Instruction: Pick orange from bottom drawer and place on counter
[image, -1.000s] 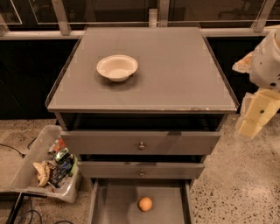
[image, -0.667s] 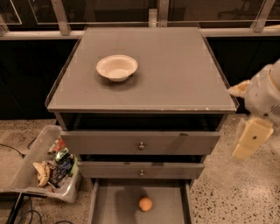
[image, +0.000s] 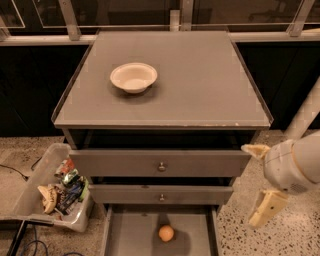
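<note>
The orange (image: 166, 233) lies on the floor of the open bottom drawer (image: 130, 235), near its middle. The counter (image: 200, 85) is the broad grey top of the cabinet. My gripper (image: 258, 179) hangs to the right of the cabinet, level with the upper drawer fronts, above and well right of the orange. Its two cream fingers (image: 266, 207) stand wide apart and hold nothing.
A white bowl (image: 133, 77) sits on the counter's left half. Two partly open grey drawers with small knobs (image: 161, 167) are above the open drawer. A clear bin of snack packets (image: 55, 192) stands on the floor at the left. Dark windows line the back.
My gripper has moved down and a little left along the cabinet's right side, from counter height to drawer-front height. The orange and bowl have not moved.
</note>
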